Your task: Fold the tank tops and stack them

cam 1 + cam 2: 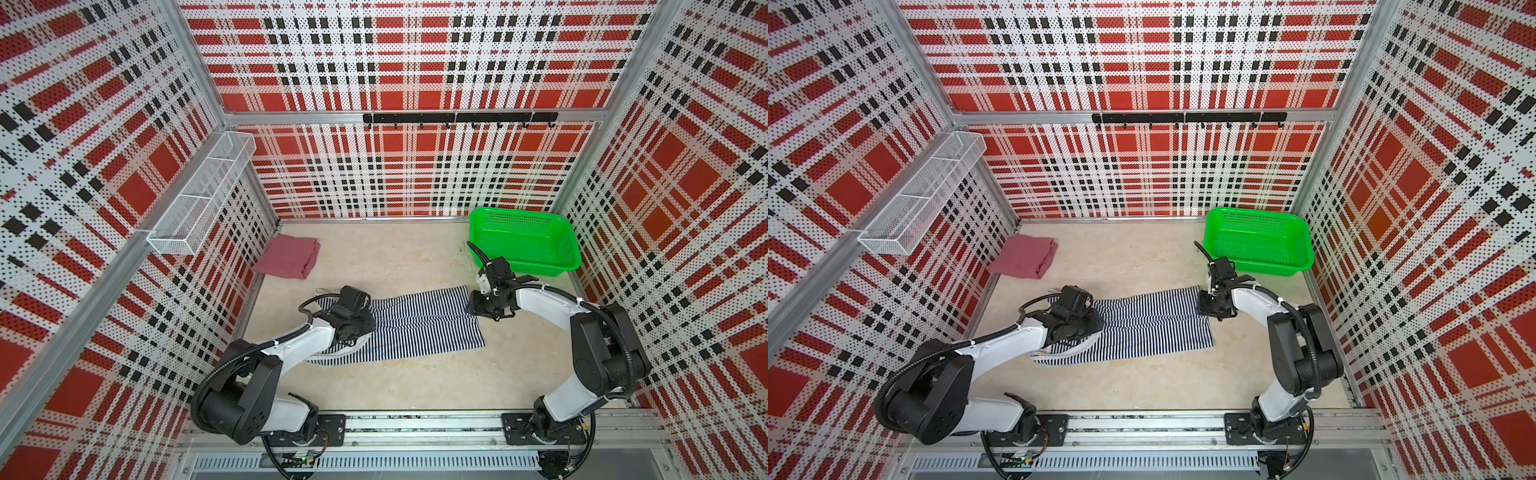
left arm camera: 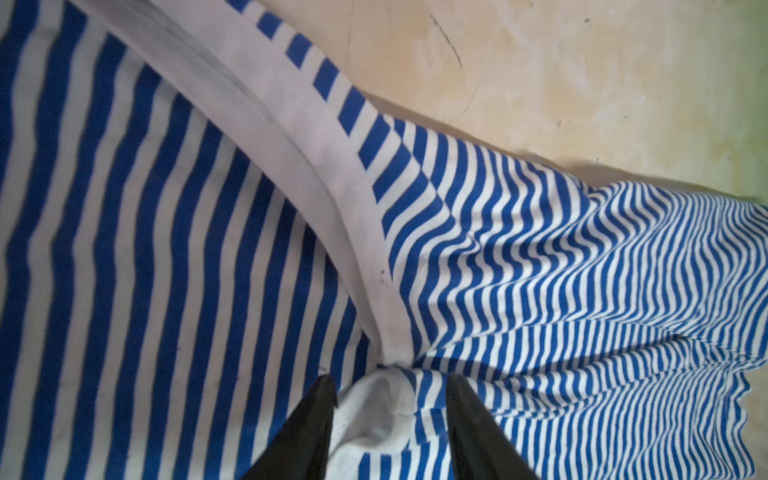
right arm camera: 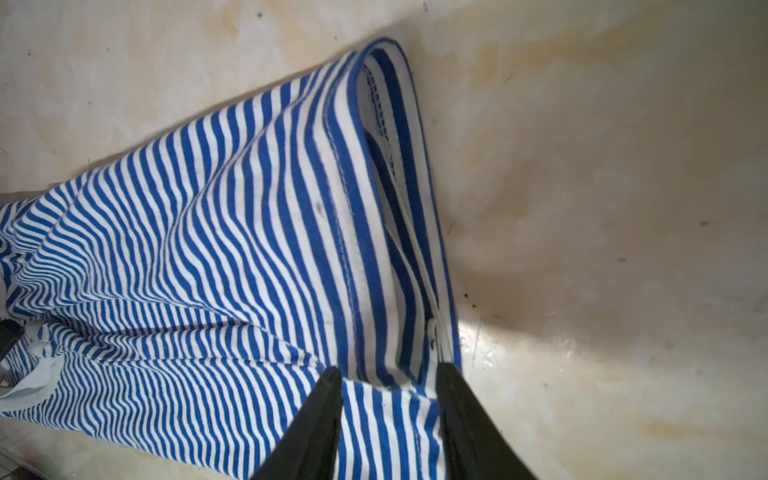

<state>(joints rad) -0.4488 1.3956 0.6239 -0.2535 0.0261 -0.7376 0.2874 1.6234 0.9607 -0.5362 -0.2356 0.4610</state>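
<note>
Striped tank top [image 1: 415,328] lies lengthwise between arms: left gripper [image 2: 390,399] is closing on its strap end, right gripper [image 3: 388,384] its hem.

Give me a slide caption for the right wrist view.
Right gripper straddling the hem of the striped tank top on the beige table.

arms [image 1: 291,345]: white shells, black joints | black ribbed cables | pincer fingers [image 2: 307,432]: black, tapered
</note>
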